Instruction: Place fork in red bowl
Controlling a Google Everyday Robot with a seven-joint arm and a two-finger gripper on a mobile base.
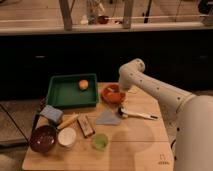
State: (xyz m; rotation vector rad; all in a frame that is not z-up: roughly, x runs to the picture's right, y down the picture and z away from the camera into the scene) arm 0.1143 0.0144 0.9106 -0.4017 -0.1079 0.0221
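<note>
**Gripper (120, 95) lowered at red bowl (109, 94)**

The gripper is seen at the right rim of the red bowl, which is set near the back edge of the wooden table (142, 146), just beside the green tray (65, 95). Whether the gripper is spread or pressed together cannot be told. The fork cannot be made out. A white-handled utensil (137, 115) is laid toward the right edge.

A pale wooden surface (145, 147) sits in warm, dim light. Behind it runs a long dark panel (60, 55), capped by a light ledge (45, 29). Two metal posts (65, 14) rise above, possibly framing glass. Grey floor (12, 117) shows at left.
</note>
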